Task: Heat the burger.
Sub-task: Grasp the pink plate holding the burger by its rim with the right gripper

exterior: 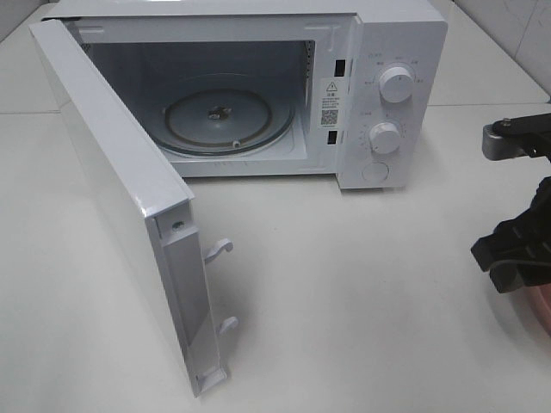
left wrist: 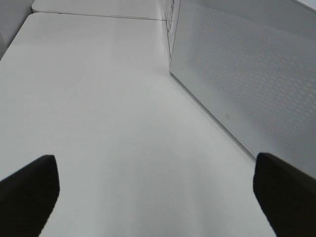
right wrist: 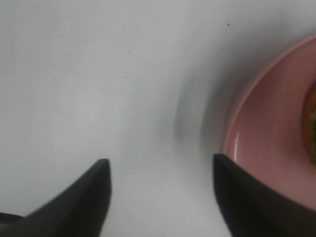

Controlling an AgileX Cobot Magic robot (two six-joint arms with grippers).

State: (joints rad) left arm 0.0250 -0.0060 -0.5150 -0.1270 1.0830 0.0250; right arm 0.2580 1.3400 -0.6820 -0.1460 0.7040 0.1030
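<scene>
The burger (right wrist: 311, 129) shows only as a sliver on the pink plate (right wrist: 266, 123), at the table's near right. The right gripper (right wrist: 159, 165) stands half apart and empty, one fingertip at the plate's rim. The left gripper (left wrist: 158, 185) is spread wide, empty, beside the open microwave door (left wrist: 247, 74).

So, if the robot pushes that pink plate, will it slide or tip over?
Probably slide: the pink plate looks low and shallow, and the table looks smooth. Its rim looks shiny and stiff, so it might slip in the pincer. The burger sits on it, so lifting by one edge could tilt it.
</scene>
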